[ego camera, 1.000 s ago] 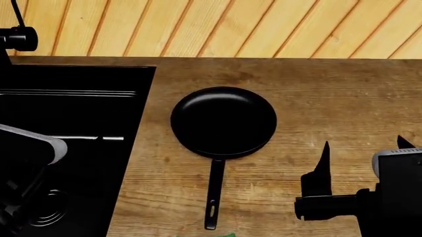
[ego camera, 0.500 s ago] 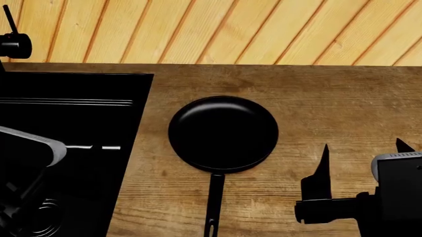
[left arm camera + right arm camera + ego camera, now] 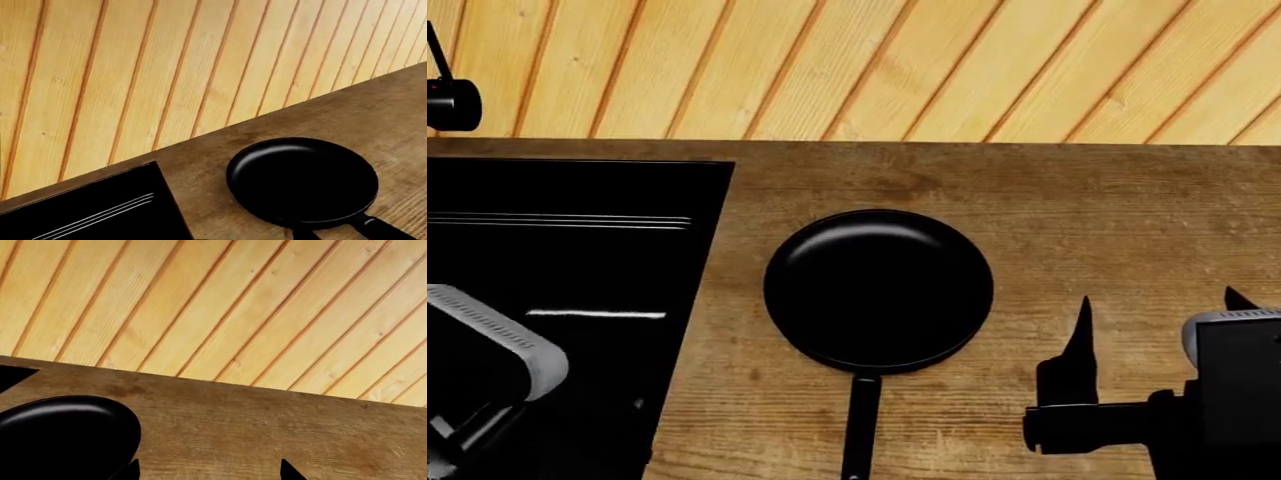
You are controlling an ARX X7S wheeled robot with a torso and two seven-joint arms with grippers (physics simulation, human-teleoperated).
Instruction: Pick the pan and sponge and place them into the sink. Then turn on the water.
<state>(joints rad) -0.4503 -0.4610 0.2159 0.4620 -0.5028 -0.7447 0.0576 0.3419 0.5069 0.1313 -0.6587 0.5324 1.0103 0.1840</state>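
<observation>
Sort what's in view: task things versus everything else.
Task things: pan; sink; tap; left gripper; right gripper, open. Sponge and water not in view.

Everything else: wooden counter; plank wall.

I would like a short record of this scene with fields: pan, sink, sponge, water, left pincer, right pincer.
pan: the pan lies flat on the wooden counter, beside the sink, handle toward the robot
sink: the sink is at the left, nothing seen in it
sponge: not in view
water: no stream visible
left pincer: the left pincer is over the sink, holding nothing
right pincer: the right pincer is open, above the counter, right of the pan, holding nothing
</observation>
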